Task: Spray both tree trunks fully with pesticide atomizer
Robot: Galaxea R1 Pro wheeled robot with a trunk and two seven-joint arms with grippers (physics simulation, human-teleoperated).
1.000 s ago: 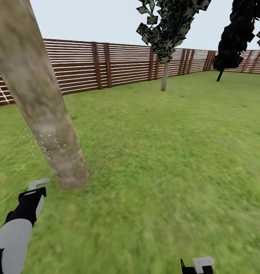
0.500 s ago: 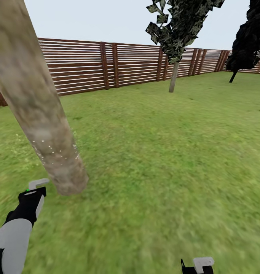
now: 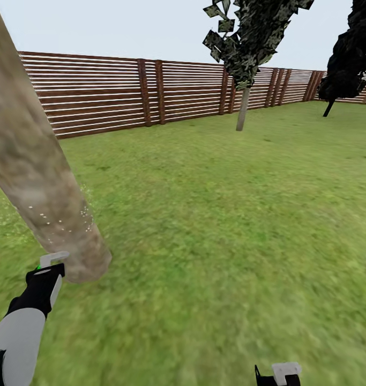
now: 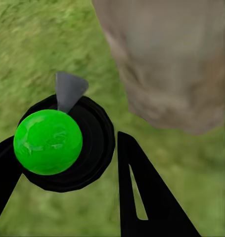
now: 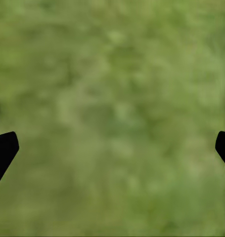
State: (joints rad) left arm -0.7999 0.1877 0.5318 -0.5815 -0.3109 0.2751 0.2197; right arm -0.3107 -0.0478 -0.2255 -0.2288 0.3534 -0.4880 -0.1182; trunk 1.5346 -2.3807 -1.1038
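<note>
Your left pincer (image 3: pixel 50 266) is clamped on the atomizer (image 4: pixel 49 141): in the left wrist view its two black fingers (image 4: pixel 142 192) flank a round black body with one green ball on top and one grey nozzle pointing ahead toward the trunk (image 4: pixel 171 59). From the head view you see the white tip of the pincer itself poking up, with a small green spot of the atomizer beside it.

One thick pale trunk (image 3: pixel 38 177) stands just ahead of that left pincer, leaning up and away to the left; its base meets the grass (image 3: pixel 215 225) right beside the nozzle. A scatter of small white specks sits on the bark a little above the pincer. You cannot tell whether the nozzle touches the bark.

Far ahead and to the right of the left pincer you have two more trees: one with a thin pale stem (image 3: pixel 241 110) and dark patchy leaves, and one dark bushy tree (image 3: pixel 349 53) further right. One brown slat fence (image 3: pixel 113 96) runs behind them.

Your right pincer (image 3: pixel 277 374) sits low at the picture's edge over bare grass. In the right wrist view its two black fingertips (image 5: pixel 3 150) stand wide apart, with nothing but grass (image 5: pixel 117 113) between them
</note>
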